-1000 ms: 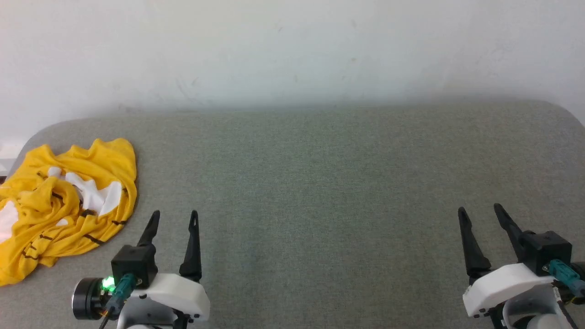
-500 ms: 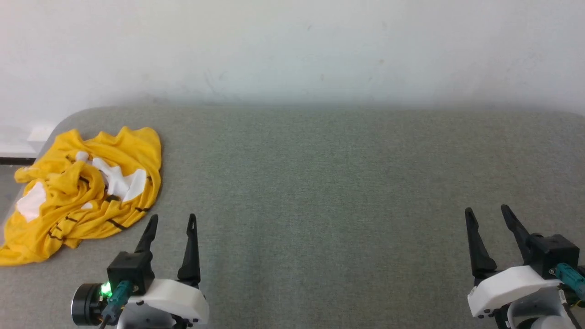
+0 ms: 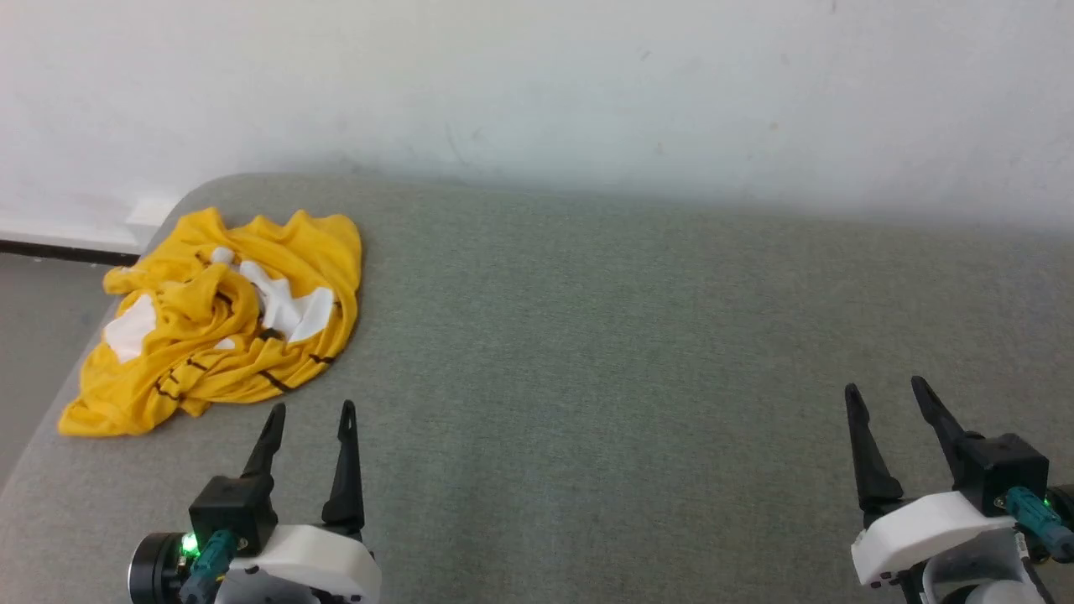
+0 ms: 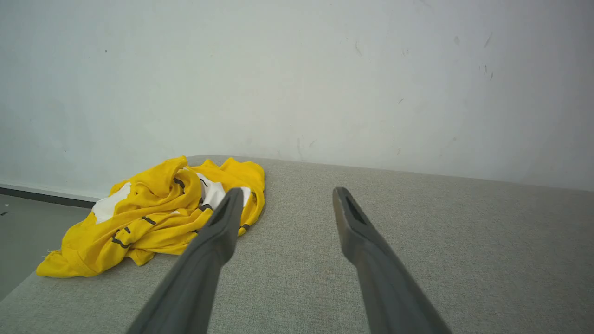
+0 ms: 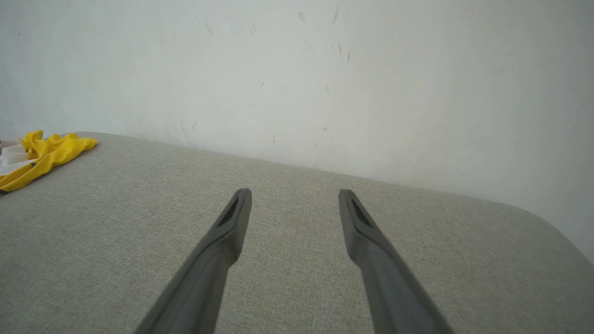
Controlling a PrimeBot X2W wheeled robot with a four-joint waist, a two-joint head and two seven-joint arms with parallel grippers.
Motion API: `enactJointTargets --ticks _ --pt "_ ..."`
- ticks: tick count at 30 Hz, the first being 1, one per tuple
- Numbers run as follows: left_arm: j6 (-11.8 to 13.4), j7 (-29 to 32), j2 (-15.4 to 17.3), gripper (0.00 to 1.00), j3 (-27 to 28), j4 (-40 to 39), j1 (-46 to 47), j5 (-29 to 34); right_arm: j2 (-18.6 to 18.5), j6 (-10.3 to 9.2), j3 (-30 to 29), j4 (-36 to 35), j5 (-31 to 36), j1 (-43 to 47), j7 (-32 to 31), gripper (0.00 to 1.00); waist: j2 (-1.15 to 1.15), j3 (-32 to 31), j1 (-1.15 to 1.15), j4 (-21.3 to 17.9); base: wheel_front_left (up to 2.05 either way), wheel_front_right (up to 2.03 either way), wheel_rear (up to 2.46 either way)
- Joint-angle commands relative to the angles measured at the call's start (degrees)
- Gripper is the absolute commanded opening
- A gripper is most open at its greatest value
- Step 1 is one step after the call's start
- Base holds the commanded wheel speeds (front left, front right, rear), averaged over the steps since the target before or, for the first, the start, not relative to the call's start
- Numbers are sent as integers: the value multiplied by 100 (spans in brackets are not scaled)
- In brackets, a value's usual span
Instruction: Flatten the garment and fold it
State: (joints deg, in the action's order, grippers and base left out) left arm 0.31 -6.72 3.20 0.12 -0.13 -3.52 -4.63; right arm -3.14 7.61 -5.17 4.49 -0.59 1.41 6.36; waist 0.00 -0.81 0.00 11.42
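Note:
The garment (image 3: 226, 323) is a bright yellow T-shirt with white patches and black stripes, lying crumpled in a heap at the far left end of the grey table (image 3: 604, 335). The left wrist view has the garment (image 4: 153, 218) left of the fingers, and the right wrist view catches its edge (image 5: 41, 153) at far left. My left gripper (image 3: 312, 413) hovers open just in front of and to the right of the heap, apart from it. At the lower right, my right gripper (image 3: 885, 389) stands open over bare table, holding nothing.
A white wall (image 3: 537, 84) rises right behind the table. The table's rounded left corner (image 3: 180, 197) lies beside the garment, with floor (image 3: 42, 335) beyond the left edge.
The head camera has turned left, so the garment sits further right and higher in view. Both grippers have moved a little level, still at the bottom of the view, and stay open.

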Motion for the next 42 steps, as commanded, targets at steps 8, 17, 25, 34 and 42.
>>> enactJointTargets --ticks 8,17,25,34,42 --pt "26 -146 -17 100 59 21 -142 -105 14 -7 35 12 -31 3 100 100 0 -65 0 457 0 0 0" --pt "53 -254 -20 100 58 47 -197 -193 16 -7 66 39 -47 7 152 100 0 -56 0 905 0 0 0" --pt "68 -350 -22 100 67 79 -245 -264 17 -8 185 108 -93 -8 208 100 0 -100 0 1296 0 0 0" --pt "85 -457 -24 100 109 109 -313 -338 19 -9 345 211 -137 -9 270 100 0 -144 0 1681 0 0 0" --pt "74 -553 -26 100 151 127 -372 -365 21 -10 399 275 -177 15 335 100 0 -182 0 1986 0 0 0"
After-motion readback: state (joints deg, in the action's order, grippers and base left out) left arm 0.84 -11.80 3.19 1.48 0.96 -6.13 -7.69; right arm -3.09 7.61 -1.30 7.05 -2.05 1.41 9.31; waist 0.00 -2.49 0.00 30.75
